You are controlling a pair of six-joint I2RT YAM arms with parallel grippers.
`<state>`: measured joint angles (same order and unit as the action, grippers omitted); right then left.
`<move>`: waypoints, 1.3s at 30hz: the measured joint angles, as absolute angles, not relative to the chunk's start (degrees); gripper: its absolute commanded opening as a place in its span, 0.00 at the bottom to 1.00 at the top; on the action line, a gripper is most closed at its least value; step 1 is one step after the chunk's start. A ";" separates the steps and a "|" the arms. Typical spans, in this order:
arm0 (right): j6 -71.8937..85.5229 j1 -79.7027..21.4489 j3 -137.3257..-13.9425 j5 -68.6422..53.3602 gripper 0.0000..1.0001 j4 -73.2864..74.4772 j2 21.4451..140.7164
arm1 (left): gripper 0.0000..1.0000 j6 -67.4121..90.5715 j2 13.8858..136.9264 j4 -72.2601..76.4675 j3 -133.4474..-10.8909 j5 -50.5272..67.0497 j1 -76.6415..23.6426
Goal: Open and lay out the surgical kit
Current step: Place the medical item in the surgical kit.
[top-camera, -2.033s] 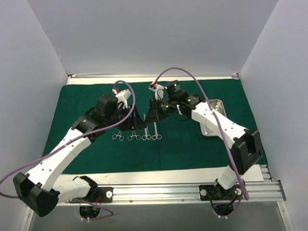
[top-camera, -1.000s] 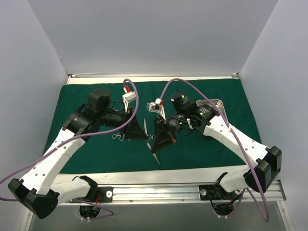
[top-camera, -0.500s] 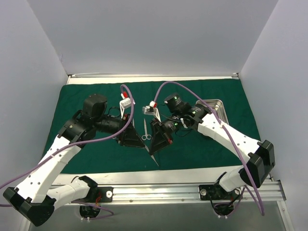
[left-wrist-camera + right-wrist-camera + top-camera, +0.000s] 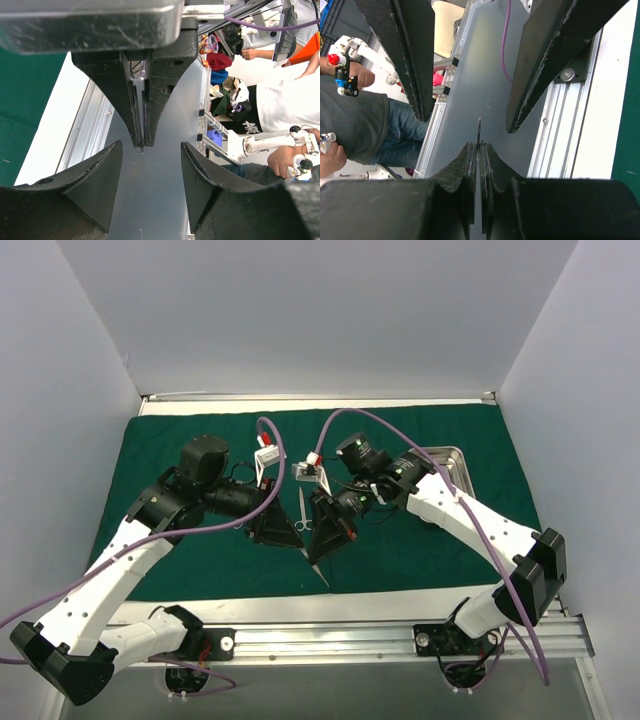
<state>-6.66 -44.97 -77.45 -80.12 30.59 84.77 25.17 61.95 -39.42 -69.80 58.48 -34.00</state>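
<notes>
The dark green drape (image 4: 430, 540) lies spread flat over the table. My right gripper (image 4: 318, 548) is shut on a slim silver instrument (image 4: 322, 574), whose thin tip pokes out toward the table's front edge. The right wrist view shows that tip (image 4: 479, 131) standing up from my shut right gripper (image 4: 480, 146). My left gripper (image 4: 286, 538) hangs open just to its left, facing it, with nothing between its fingers (image 4: 115, 150). One pair of scissors (image 4: 300, 511) lies on the drape between the two arms. The steel tray (image 4: 457, 454) sits at the back right, partly behind the right arm.
White walls close in the back and both sides. An aluminium rail (image 4: 380, 638) runs along the near edge by the arm bases. Purple cables (image 4: 270, 435) loop above both wrists. People stand beyond the front edge (image 4: 280, 110).
The left gripper has come down and right, close beside the right gripper. The right gripper moved toward the front edge with the instrument. The scissors between them are still in view.
</notes>
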 measured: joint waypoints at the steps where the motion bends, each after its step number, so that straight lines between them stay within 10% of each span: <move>1: -6.85 -45.06 -77.45 -80.01 0.00 30.85 84.82 | 0.59 25.04 62.00 -39.57 -69.80 58.46 -34.00; 25: -11.22 -45.10 -79.96 -78.87 0.00 35.20 87.31 | 0.30 22.59 63.42 -43.13 -68.93 57.98 -35.81; 30: -11.27 -45.10 -80.29 -79.13 0.00 35.66 87.66 | 0.02 21.85 63.51 -43.46 -68.88 56.45 -35.86; 35: -8.54 -44.75 -80.64 -75.13 0.37 35.53 87.96 | 0.02 20.16 63.42 -44.66 -69.17 50.37 -36.01; 39: 0.21 -42.13 -78.74 -68.31 0.45 30.48 86.94 | 0.02 17.72 61.47 -44.86 -69.23 39.83 -36.07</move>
<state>0.21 -42.13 -78.74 -68.31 30.48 86.94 17.72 61.47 -44.86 -69.23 39.83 -36.07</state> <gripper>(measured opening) 0.417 0.034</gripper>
